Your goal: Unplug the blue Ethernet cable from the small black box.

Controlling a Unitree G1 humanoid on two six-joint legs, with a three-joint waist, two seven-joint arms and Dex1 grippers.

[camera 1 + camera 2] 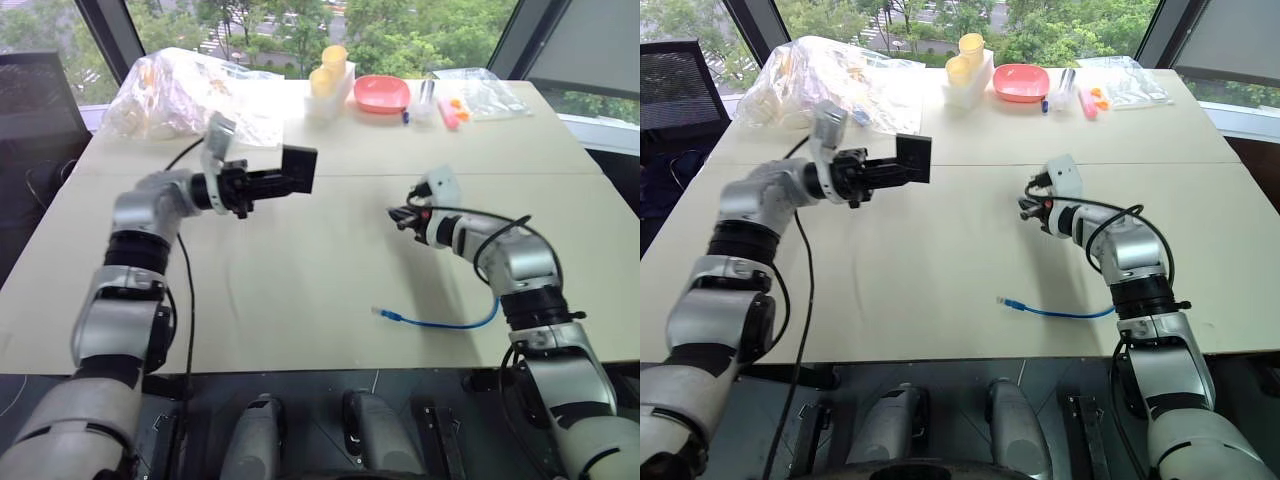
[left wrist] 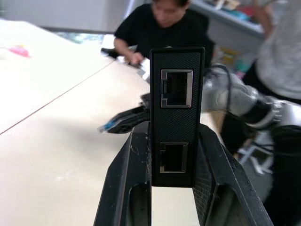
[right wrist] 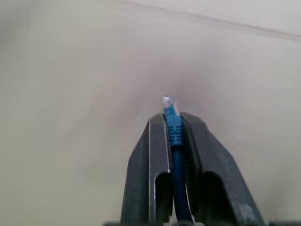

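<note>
Partly hidden behind the right gripper (image 3: 173,123), the blue Ethernet cable (image 1: 445,322) trails off.

one blue ethernet cable (image 1: 450,322), one small black box (image 1: 298,169), two yellow cups (image 1: 328,68)

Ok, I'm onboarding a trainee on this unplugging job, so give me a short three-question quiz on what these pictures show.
1. True or false: the blue Ethernet cable is plugged into the small black box.
2. Which claw holds the box? A) left claw B) right claw C) neither
3. Fill in: the cable's free plug lies on the ____.

Key
1. False: both ports on the box are empty, and one cable plug sits between the right claw's fingers.
2. A
3. Table
</note>
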